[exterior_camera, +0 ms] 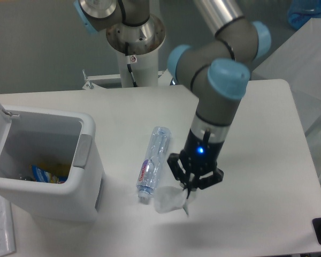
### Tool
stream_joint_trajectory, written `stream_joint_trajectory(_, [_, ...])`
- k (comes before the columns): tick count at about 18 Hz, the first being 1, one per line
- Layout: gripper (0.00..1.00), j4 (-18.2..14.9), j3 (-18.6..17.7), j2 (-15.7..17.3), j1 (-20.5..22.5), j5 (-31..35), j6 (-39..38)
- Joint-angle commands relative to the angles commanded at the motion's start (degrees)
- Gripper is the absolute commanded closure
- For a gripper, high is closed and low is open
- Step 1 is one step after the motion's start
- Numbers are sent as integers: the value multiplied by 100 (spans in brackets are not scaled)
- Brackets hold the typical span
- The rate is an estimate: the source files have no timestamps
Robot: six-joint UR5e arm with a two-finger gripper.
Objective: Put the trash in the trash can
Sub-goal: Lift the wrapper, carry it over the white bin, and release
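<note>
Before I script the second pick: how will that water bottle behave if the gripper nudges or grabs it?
The water bottle lies on its side on the table, so a sideways nudge would likely roll it. It looks clear and empty, so probably light and easy to shove. Thin walls may dent under a firm pinch.

The pincer's (188, 194) fingertips are hiding behind its dark housing and the crumpled wrapper (170, 199), so their grip is not showing clearly. The trash can (88, 176) is running off the left edge, its lid cropped. Items inside it are looking too small to identify.
</note>
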Motion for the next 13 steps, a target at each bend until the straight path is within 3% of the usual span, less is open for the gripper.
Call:
stream_joint_trajectory(7, [100,0,-26,835,-281,-959,-668])
stream_joint_trajectory(13, [100,0,-88,863,-1036,-951,-879])
